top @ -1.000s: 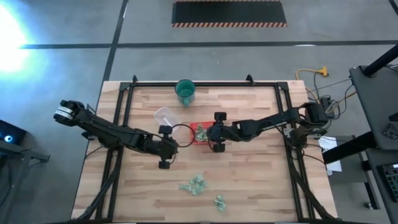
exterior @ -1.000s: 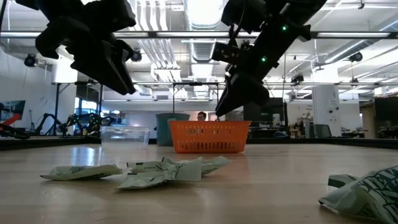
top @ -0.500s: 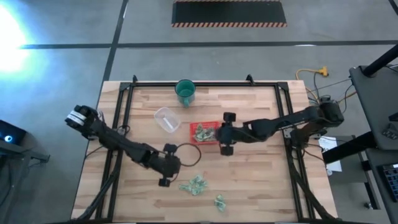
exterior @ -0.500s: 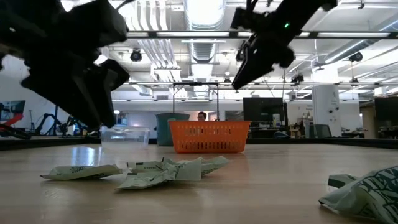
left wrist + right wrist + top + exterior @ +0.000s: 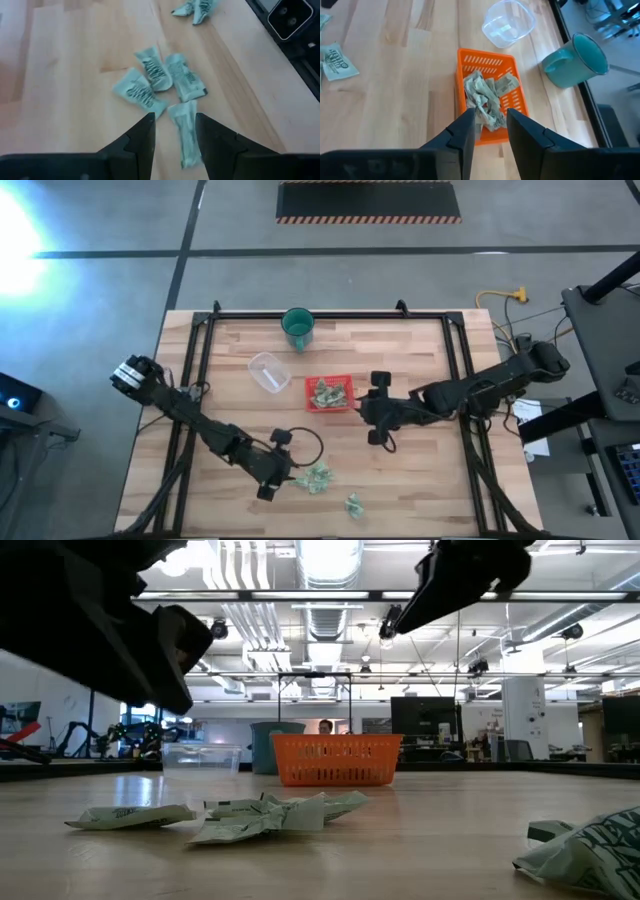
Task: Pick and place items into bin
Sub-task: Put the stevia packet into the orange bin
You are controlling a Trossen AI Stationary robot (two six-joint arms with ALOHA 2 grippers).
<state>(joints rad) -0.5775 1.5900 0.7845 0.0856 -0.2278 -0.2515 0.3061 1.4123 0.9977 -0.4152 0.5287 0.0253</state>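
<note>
The left tool (image 5: 173, 131), jaws parted and empty, hovers over loose wrappers (image 5: 159, 82) near the red tray (image 5: 329, 393) for pickup.

Overhead, table-level and two wrist views, shared tabletop (image 5: 420, 470).

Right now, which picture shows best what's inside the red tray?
The right wrist view: it looks down into the tray at the wrappers piled inside. The high view shows tray and wrappers tiny. The low view shows only its slotted side. The left wrist view misses it.
</note>
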